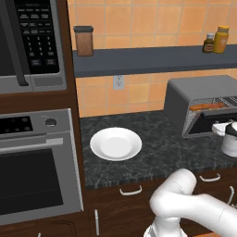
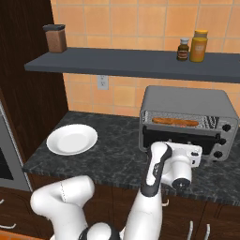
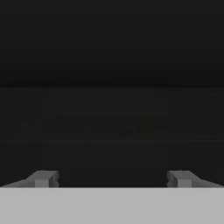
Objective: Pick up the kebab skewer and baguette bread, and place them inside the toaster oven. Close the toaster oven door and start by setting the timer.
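The toaster oven (image 2: 187, 119) stands on the dark speckled desk (image 2: 112, 154) against the orange tiled wall, under the grey shelf (image 2: 136, 64). Its dark glass toaster oven door (image 2: 180, 138) is partly raised, tilted out from the front opening, with the upper part of the cavity still exposed. Through that gap the orange-brown baguette bread (image 2: 176, 122) lies lengthwise on the wire rack inside the toaster oven. Whether the kebab skewer lies beside it cannot be told from these views.

The end effector (image 3: 113, 179) is right at the front of the toaster oven, facing the dark door glass; its two fingertips (image 3: 43, 178) stand wide apart with nothing between them. From the right base camera the white hand sits just in front of the door's lower half, below the rack opening. Whether it touches the glass is unclear.

To the left of the toaster oven, well apart from it, a white plate (image 2: 71, 139) rests on the desk. On the shelf above the toaster oven stand a small dark bottle (image 2: 183, 49) and a yellow jar (image 2: 198, 46), touching or nearly so; a brown canister (image 2: 56, 38) stands at the shelf's far left end. Farther left of the toaster oven are the built-in oven (image 1: 37, 166) and the microwave (image 1: 30, 44) above it.
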